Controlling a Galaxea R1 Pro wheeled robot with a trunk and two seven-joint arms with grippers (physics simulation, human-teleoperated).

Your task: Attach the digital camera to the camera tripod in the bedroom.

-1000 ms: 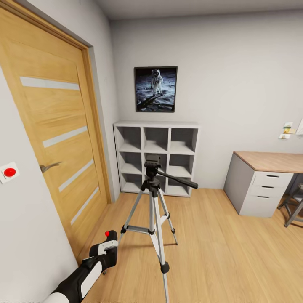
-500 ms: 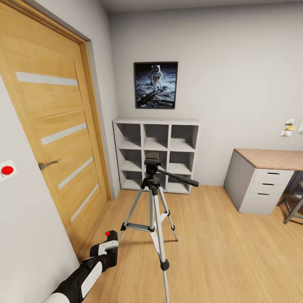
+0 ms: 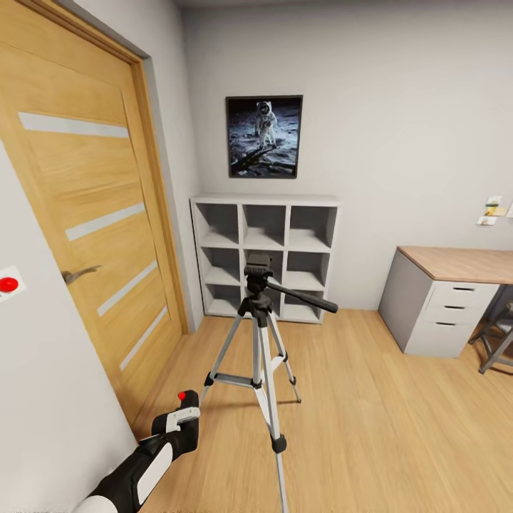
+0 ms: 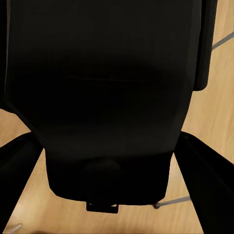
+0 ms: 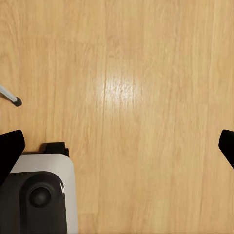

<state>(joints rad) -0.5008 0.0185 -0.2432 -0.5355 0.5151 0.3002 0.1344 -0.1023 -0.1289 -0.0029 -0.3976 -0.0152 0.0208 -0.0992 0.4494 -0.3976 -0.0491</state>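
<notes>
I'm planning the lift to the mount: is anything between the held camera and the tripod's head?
Nothing visible does. The left gripper holds the digital camera low beside the camera tripod; its bare black head stands above, with open air between.

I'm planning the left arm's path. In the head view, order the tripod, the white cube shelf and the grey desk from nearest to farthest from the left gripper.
From the left gripper, shut on the small black digital camera:
1. The silver-legged camera tripod, just ahead and to the right.
2. The white cube shelf, behind the tripod at the back wall.
3. The grey desk with a wooden top, far right.
</notes>
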